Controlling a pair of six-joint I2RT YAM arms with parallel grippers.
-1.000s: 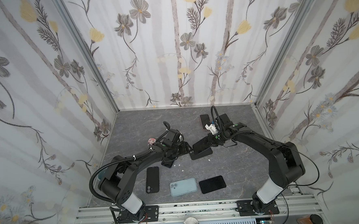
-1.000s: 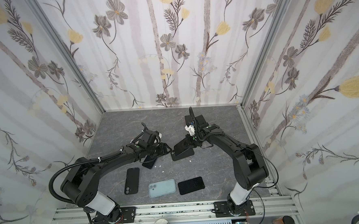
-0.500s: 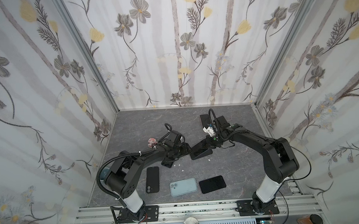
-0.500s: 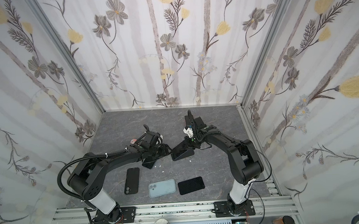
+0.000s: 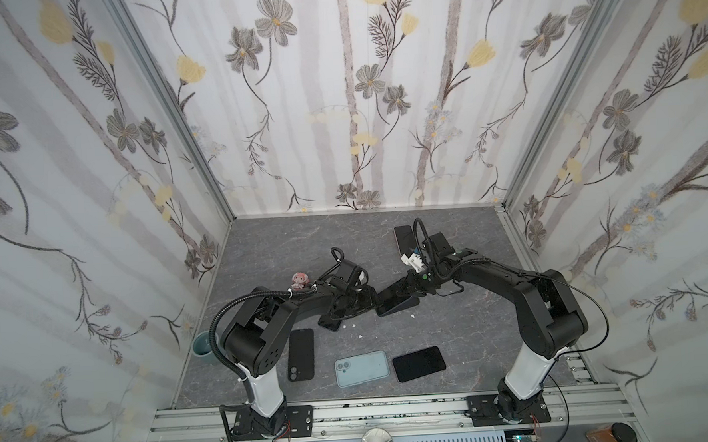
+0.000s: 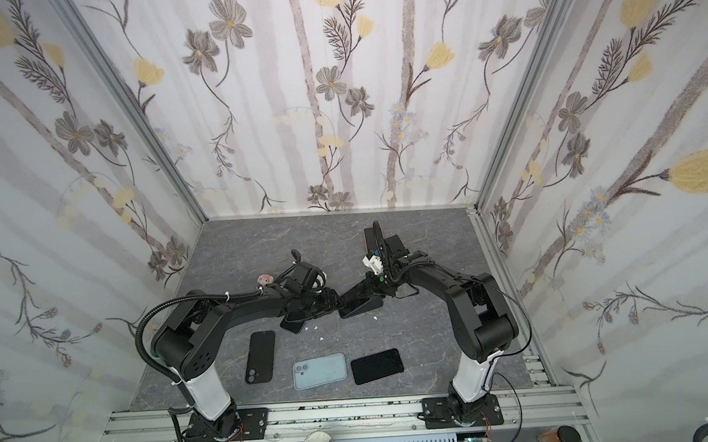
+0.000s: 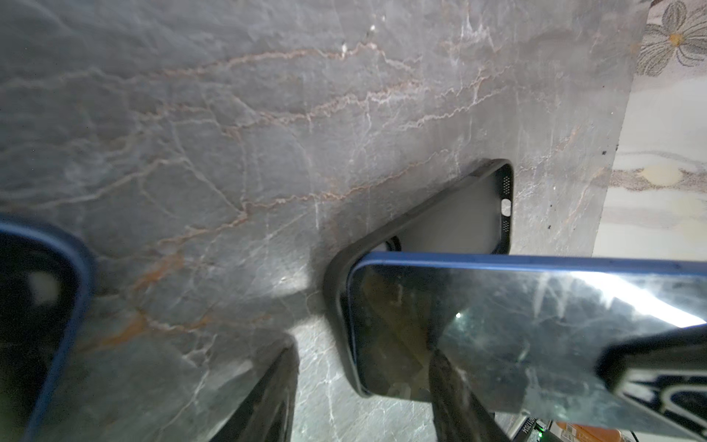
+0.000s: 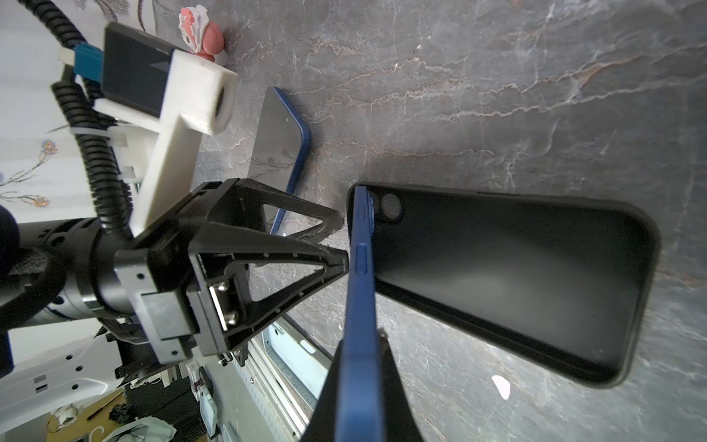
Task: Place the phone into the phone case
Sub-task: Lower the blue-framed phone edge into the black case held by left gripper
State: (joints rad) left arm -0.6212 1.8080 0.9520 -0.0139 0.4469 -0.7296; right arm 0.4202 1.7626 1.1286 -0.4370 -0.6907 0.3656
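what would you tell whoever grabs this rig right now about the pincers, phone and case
Right pincer: shut on the phone, holding it tilted.
Left pincer: open, empty, tips at the phone's screen side.
Black case: flat on the table, open side up; one end of the phone sits inside its rim, the rest lifted.
Done: phone started into the case.
To do: press it flat until seated, then release.

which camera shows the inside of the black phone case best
Right wrist view: the black case is large, hollow and camera cutout plain, blue phone tilted into one end. Left wrist view shows only parts of both ends. In both top views it is a dark sliver under the phone.
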